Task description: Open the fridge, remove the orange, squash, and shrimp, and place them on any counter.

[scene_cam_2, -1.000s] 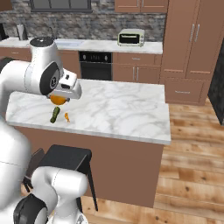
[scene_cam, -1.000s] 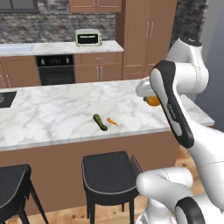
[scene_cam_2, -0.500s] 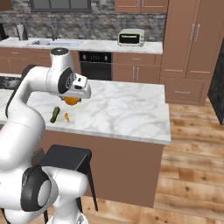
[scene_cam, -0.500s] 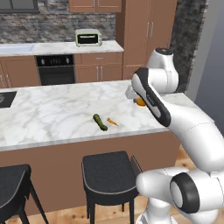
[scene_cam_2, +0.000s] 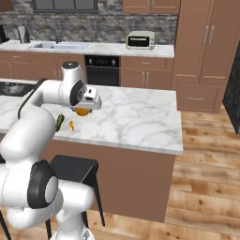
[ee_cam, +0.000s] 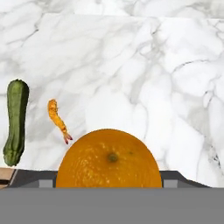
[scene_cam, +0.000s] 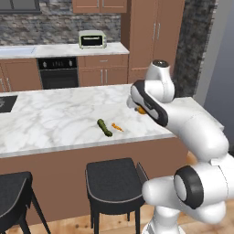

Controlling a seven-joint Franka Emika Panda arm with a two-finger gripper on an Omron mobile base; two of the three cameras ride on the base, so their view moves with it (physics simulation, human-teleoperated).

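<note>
The round orange [ee_cam: 109, 159] sits between my gripper's [ee_cam: 109, 186] finger tips, held well above the white marble counter [ee_cam: 144, 65]. From the base views, the gripper [scene_cam: 139, 109] [scene_cam_2: 84, 108] hangs over the island top with the orange [scene_cam: 142, 110] [scene_cam_2: 82, 111] under it. The dark green squash [scene_cam: 104, 127] [scene_cam_2: 59, 123] [ee_cam: 15, 121] lies on the counter, with the thin orange shrimp [scene_cam: 117, 127] [scene_cam_2: 71, 125] [ee_cam: 58, 120] beside it, both apart from the gripper. A tall flat grey surface [scene_cam: 224, 68] at the far right edge may be the fridge.
Black stools [scene_cam: 114, 183] [scene_cam_2: 70, 169] stand in front of the island. The back wall has a toaster oven [scene_cam: 93, 39], a black oven [scene_cam: 57, 73], a sink [scene_cam_2: 47, 45] and brown cabinets [scene_cam_2: 201, 42]. A dark cooktop [scene_cam: 5, 103] is set into the island's left end.
The arm has reached forward and down over the marble top, carrying the orange with it. The squash and shrimp have not moved.
</note>
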